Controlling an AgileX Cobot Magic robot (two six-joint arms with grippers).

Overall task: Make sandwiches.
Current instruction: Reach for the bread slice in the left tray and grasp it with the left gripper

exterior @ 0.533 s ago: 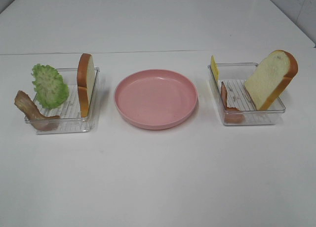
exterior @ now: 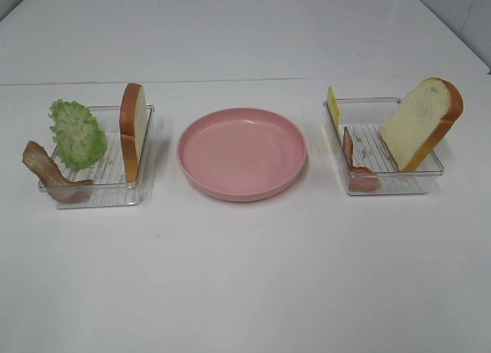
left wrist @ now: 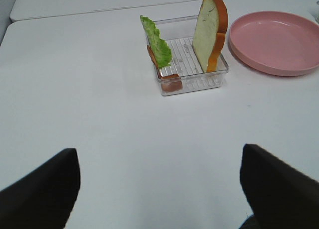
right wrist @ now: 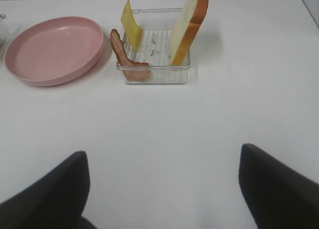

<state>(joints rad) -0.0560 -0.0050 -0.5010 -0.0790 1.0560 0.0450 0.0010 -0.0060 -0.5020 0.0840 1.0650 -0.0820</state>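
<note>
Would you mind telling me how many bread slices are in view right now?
2. One slice stands on edge in the left tray by the lettuce; the other slice leans in the right tray. No more seem hidden.

Seen only as matte black fingers point(left wrist: 45, 189) of the left gripper point(left wrist: 159, 186): broad, blunt, with rounded tips. Same matte black, wedge-like fingers point(right wrist: 279, 184) on the right gripper point(right wrist: 162, 184). Too blurred for surface detail.
</note>
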